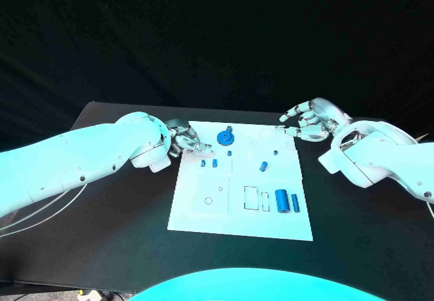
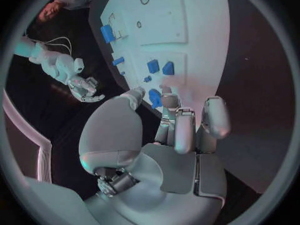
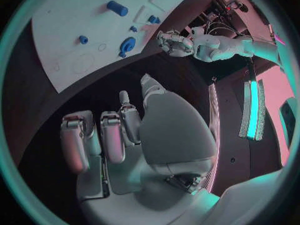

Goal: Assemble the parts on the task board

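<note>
The white task board (image 1: pixel 217 207) lies in the middle of the black table. On it lie a blue gear-like part (image 1: pixel 225 135), a tiny piece (image 1: pixel 229 152), two short pegs (image 1: pixel 209 163), a slanted peg (image 1: pixel 264 166) and two cylinders on their sides. My left hand (image 1: pixel 185 139) hovers at the board's far left corner, fingers apart and holding nothing. In the left wrist view the gear-like part (image 2: pixel 155 99) shows just beyond the fingertips (image 2: pixel 169 99). My right hand (image 1: pixel 307 120) hangs by the far right corner, fingers loosely bent and empty. The right wrist view shows the gear-like part (image 3: pixel 127 46).
Empty slots and outlines mark the board, with a rectangular cut-out (image 1: pixel 251 197) and a ring (image 1: pixel 208 201). Bare black table (image 1: pixel 108 232) surrounds the board on all sides. White cables (image 1: pixel 27 216) hang below my left arm.
</note>
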You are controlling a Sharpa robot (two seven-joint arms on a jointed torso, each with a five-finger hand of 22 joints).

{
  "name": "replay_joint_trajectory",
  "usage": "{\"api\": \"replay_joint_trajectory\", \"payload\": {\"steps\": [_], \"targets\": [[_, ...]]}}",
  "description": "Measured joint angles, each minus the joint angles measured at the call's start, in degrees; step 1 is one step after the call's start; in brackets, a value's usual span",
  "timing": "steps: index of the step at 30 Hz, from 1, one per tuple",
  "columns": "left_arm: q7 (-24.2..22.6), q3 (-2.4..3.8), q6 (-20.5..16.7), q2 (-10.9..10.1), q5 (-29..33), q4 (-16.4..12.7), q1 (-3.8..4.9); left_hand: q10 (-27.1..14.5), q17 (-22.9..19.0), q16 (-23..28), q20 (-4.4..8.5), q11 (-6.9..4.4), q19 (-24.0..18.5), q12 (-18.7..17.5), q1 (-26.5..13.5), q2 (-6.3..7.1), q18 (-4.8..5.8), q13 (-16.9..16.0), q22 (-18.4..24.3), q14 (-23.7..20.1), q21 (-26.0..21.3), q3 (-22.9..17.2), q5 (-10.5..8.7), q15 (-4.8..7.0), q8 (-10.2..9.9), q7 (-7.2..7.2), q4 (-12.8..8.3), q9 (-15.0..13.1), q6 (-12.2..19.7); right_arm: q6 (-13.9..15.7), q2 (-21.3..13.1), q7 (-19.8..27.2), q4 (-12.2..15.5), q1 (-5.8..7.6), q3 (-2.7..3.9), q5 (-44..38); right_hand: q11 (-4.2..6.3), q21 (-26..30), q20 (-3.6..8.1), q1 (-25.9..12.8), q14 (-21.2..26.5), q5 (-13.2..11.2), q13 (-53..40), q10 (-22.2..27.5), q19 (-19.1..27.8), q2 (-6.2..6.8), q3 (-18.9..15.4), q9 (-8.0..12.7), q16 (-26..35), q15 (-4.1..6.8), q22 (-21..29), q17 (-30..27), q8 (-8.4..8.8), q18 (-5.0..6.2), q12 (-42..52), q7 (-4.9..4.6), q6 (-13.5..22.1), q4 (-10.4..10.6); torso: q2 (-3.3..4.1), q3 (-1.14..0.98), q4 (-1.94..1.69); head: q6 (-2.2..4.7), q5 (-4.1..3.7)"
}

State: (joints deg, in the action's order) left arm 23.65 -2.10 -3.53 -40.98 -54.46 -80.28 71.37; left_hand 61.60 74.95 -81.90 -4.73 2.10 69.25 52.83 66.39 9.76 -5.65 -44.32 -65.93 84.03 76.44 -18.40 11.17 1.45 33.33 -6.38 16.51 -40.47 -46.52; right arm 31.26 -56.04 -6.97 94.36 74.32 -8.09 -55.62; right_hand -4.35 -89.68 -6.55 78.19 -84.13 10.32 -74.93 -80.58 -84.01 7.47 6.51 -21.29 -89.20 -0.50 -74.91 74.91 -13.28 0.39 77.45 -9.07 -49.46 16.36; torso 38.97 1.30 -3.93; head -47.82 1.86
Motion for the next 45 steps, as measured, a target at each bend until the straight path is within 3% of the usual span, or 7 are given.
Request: {"api": "replay_joint_trajectory", "payload": {"steps": [2, 7, 10, 14, 16, 29, 45], "targets": [[-1.8, 0.11, -0.9, 0.1, 0.4, -0.3, 0.02, -3.7, -1.5, 3.3, -0.71, 0.97, -4.3, -2.1, 4.3, -0.28, -0.75, 2.1, 4.7, -1.2, -3.3, -2.2, 0.05, -1.00, -0.6, -1.08, -0.6, 0.7, 2.5, 0.0, 0.0, 0.0, -0.1, 0.00, 0.00, 0.0, 0.03, 0.0, 0.00, 0.0, 0.0, 0.0, 0.0, 0.0, 0.0, 0.00, 0.0, 0.0, 0.0, 0.00, 0.0, 0.0, 0.00, 0.00, -0.1, 0.00, 0.0, 0.0, -0.02, -0.01, -0.03, 0.19, -0.10], [-7.3, -0.21, -3.1, 2.4, -0.7, -0.1, 0.04, -11.1, -8.7, 9.6, -2.78, 3.76, -11.5, -8.5, 11.5, 2.42, -2.34, 7.5, 12.6, -6.4, -9.6, -6.8, 0.05, -3.28, -3.1, -3.98, -1.2, 4.0, 7.2, 0.2, 0.1, 0.2, -0.4, 0.00, 0.00, 0.0, -0.02, 0.0, 0.00, 0.0, 0.0, 0.0, 0.0, 0.5, 0.0, 0.00, 0.0, 0.0, 0.0, 0.00, 0.0, 0.0, 0.00, 0.00, -1.0, 0.00, 0.0, 0.0, 0.01, 0.04, -0.04, 0.77, -0.29], [-10.1, -0.80, -3.9, 4.1, -3.1, 0.6, 0.00, -11.8, -10.4, 10.6, -3.35, 4.04, -12.0, -11.9, 13.3, 4.16, -2.35, 11.2, 13.6, -7.2, -10.6, -7.6, -0.18, -3.59, -3.6, -4.05, -1.2, 6.0, 7.5, 0.3, 0.2, 0.3, -0.6, -0.01, 0.00, 0.0, 0.05, 0.0, 0.00, 0.0, 0.0, 0.0, 0.0, 0.6, 0.0, 0.00, 0.0, 0.0, 0.0, 0.00, 0.0, 0.0, 0.00, 0.00, -1.0, 0.00, 0.0, 0.0, 0.04, 0.07, -0.05, 0.97, -0.29], [-13.0, -1.51, -4.8, 5.7, -7.4, 1.9, -0.03, -13.0, -14.3, 13.2, -3.52, 4.15, -13.6, -15.1, 14.2, 5.13, -2.33, 14.7, 15.3, -9.5, -12.2, -7.6, -0.18, -3.74, -4.4, -3.85, -1.2, 7.9, 8.4, 0.5, 0.4, 0.5, -0.6, -0.09, 0.00, 0.0, 0.05, 0.0, 0.00, 0.0, 0.0, 0.0, 0.0, 0.7, 0.0, 0.00, 0.0, 0.0, 0.0, 0.00, 0.0, 0.0, 0.00, 0.00, -1.3, 0.00, 0.0, 0.0, 0.08, 0.07, -0.04, 1.08, -0.37], [-14.2, -1.82, -5.2, 6.4, -9.7, 2.7, -0.04, -13.9, -17.6, 15.5, -3.71, 4.25, -14.9, -17.1, 14.7, 5.57, -3.22, 17.0, 16.8, -11.3, -13.5, -7.6, -0.18, -3.82, -4.4, -3.95, -1.2, 9.1, 8.9, 0.5, 0.5, 0.5, -0.6, -0.13, 0.00, 0.0, 0.05, 0.0, 0.00, 0.0, 0.0, 0.0, 0.0, 0.7, 0.0, 0.00, 0.0, 0.0, 0.0, 0.00, 0.0, 0.0, 0.00, 0.00, -1.3, 0.00, 0.0, 0.0, 0.10, 0.07, -0.03, 1.13, -0.40], [-18.8, -3.32, -7.3, 11.2, -22.2, 8.0, -0.14, -16.5, -23.3, 17.7, -3.97, 4.86, -15.3, -20.9, 17.2, 5.77, -3.21, 22.3, 17.5, -13.4, -14.4, -6.2, -0.40, -4.32, -5.6, -3.98, -2.0, 13.1, 8.2, 0.7, 0.8, 0.8, -0.6, -0.30, 0.00, 0.1, 0.05, 0.0, 0.00, 0.0, 0.0, 0.0, 0.0, 0.6, 0.0, 0.00, 0.0, 0.0, 0.0, 0.00, 0.0, 0.0, 0.00, 0.00, -1.3, 0.00, 0.0, 0.0, 0.33, 0.08, 0.19, 1.32, -0.60], [-19.3, -3.84, -5.4, 14.0, -27.7, 11.3, -0.18, -15.1, -23.0, 15.1, -3.68, 4.28, -12.0, -21.6, 19.0, 5.34, -3.20, 25.4, 13.0, -12.3, -11.3, -6.2, -0.40, -3.69, -7.1, -3.13, -2.3, 16.4, 4.9, 0.8, 0.8, 0.8, -0.4, -0.33, 0.00, 0.1, 0.05, 0.0, 0.00, 0.0, 0.0, 0.0, 0.0, 0.6, 0.0, 0.00, 0.2, 0.0, 0.0, 0.00, 0.0, 0.0, 0.00, 0.00, -1.3, 0.00, 0.0, -0.2, 0.81, 0.12, 0.49, 1.38, -0.75]]}}
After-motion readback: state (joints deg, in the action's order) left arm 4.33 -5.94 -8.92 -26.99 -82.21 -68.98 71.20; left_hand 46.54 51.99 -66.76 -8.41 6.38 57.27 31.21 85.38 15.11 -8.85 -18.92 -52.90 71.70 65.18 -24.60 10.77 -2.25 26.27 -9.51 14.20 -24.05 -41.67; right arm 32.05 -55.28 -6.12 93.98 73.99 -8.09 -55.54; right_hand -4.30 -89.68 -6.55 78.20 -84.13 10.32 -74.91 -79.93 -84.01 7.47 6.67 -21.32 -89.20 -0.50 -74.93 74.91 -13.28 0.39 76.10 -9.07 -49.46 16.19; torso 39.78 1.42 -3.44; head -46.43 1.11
